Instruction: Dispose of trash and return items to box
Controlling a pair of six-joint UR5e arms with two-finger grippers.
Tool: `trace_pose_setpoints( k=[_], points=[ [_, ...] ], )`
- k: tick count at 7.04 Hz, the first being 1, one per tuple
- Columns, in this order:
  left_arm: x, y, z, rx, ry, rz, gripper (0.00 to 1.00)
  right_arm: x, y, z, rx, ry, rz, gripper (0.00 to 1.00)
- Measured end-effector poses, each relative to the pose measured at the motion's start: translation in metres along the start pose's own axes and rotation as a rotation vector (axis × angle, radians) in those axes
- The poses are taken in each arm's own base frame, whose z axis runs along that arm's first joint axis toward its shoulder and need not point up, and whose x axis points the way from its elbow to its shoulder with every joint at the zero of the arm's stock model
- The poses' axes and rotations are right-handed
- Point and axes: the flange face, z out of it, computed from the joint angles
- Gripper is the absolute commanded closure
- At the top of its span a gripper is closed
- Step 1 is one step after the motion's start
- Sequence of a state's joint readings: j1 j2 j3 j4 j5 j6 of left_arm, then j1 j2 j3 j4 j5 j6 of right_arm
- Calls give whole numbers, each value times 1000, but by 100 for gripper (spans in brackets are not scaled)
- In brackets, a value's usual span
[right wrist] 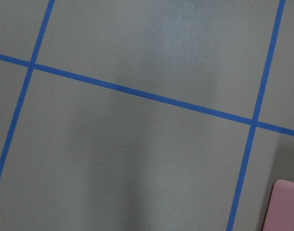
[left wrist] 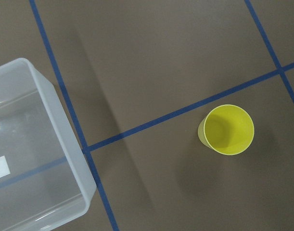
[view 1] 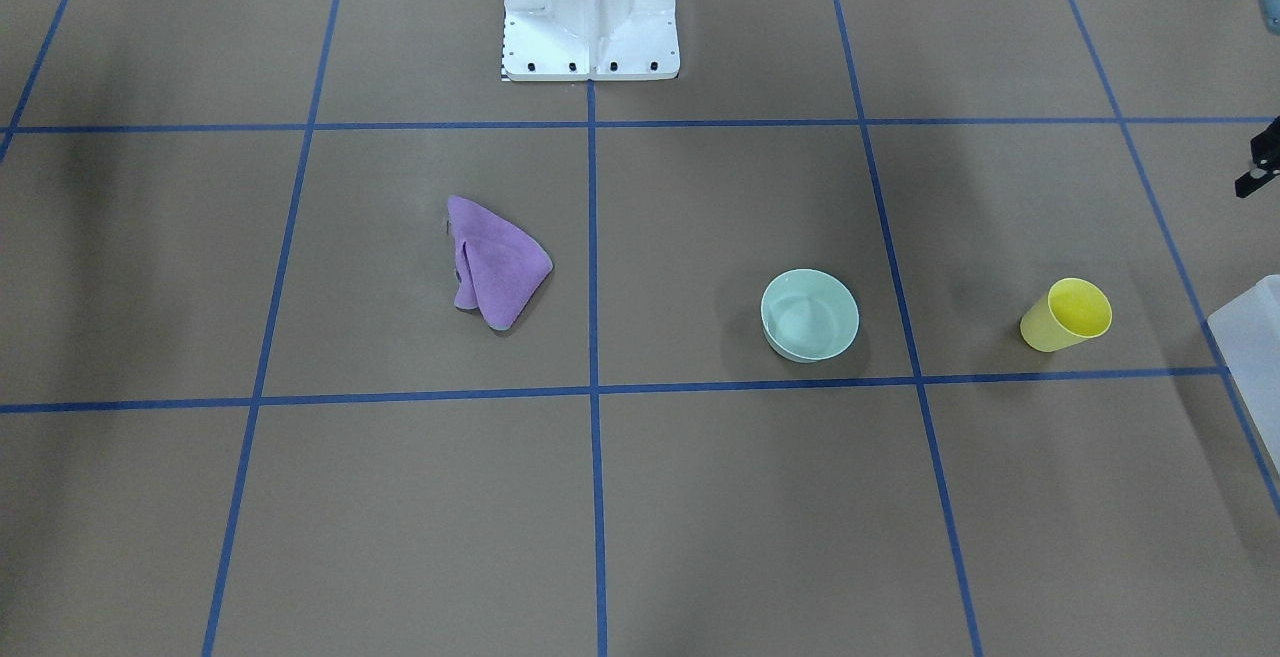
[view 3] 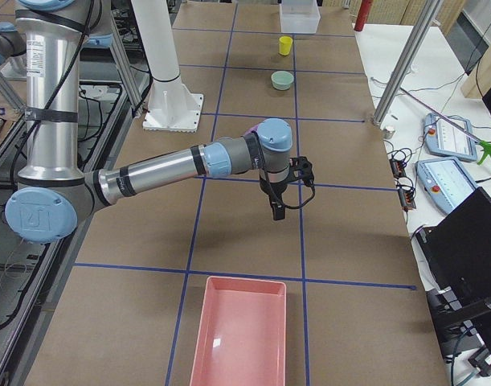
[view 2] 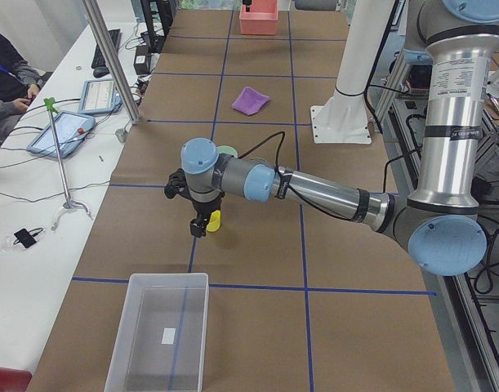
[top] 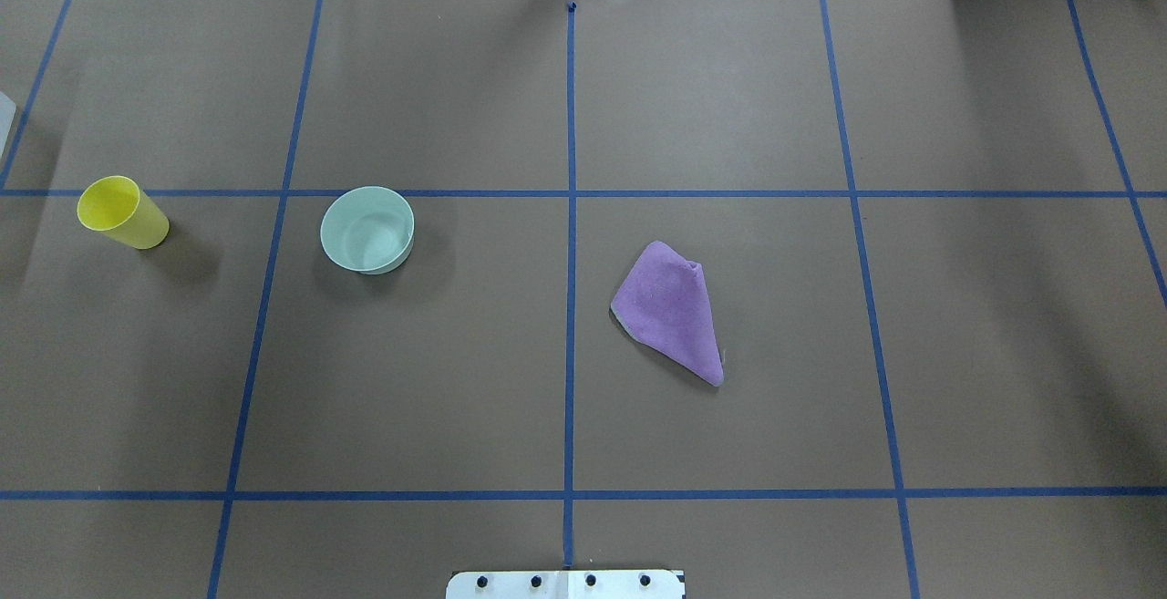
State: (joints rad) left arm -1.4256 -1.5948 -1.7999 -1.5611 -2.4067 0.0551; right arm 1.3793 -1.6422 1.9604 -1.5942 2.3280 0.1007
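Observation:
A yellow cup (view 1: 1066,314) stands upright on the brown table and shows from above in the left wrist view (left wrist: 227,130). A mint bowl (view 1: 810,315) stands upright near it. A crumpled purple cloth (view 1: 495,262) lies on the other half of the table. My left gripper (view 2: 198,227) hangs above the table beside the cup; only a black sliver of it (view 1: 1255,169) shows in the front view, and I cannot tell its state. My right gripper (view 3: 277,211) hangs over bare table between the cloth and the pink bin; I cannot tell its state. Neither wrist view shows fingers.
A clear plastic box (view 2: 159,335) stands at the table's left end, its corner in the left wrist view (left wrist: 26,159). A pink bin (view 3: 239,334) stands at the right end. The white robot base (view 1: 590,12) is at the table's back edge. Blue tape lines grid the table.

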Motion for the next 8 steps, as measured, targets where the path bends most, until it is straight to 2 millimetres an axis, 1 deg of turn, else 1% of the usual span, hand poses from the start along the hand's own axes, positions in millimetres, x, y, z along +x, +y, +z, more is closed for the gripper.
trace_pose_setpoints(
  k=[2, 3, 4, 5, 6, 7, 8],
  points=[
    [1, -4, 23, -14, -21, -82, 1, -24, -13, 8, -10, -7, 46, 0],
    [-1, -8, 45, -6, -51, -107, 1, -38, -20, 13, -15, -7, 68, 0],
    [4, -14, 75, 11, -55, -138, 1, -52, -27, 18, -19, -5, 83, 0],
    [12, -21, 102, 27, -42, -168, 2, -63, -32, 21, -21, -5, 94, 0],
    [21, -31, 121, 35, -27, -190, 2, -69, -35, 23, -23, -7, 98, 0],
    [30, -46, 129, 42, -15, -211, 2, -72, -36, 24, -24, -7, 100, 0],
    [37, -58, 133, 43, -7, -224, 11, -73, -37, 24, -24, -7, 101, 0]
  ],
)
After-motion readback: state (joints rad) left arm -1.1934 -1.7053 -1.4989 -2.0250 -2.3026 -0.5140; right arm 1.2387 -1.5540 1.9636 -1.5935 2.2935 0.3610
